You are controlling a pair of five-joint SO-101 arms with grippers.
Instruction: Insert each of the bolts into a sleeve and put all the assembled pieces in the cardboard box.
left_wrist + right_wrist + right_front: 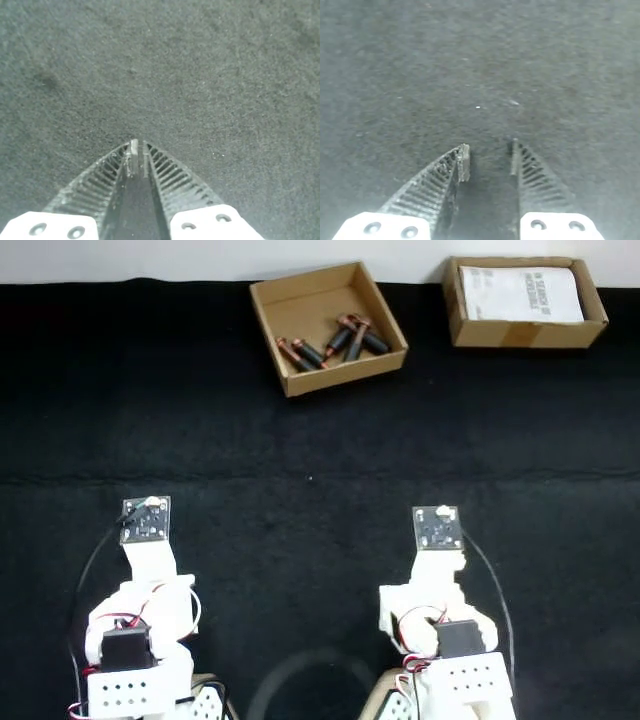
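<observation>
Bolts in dark sleeves, copper-headed, inside cardboard box — left gripper together, right gripper apart

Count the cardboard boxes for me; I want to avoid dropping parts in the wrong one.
2. The centre box, far from the arms, holds dark bolt pieces; the right box, at the far right, holds a white sheet. None seems hidden.

At the far side of the worktop, the cardboard box held what looked like five assembled pieces, with a second box holding a paper sheet to its right.
</observation>
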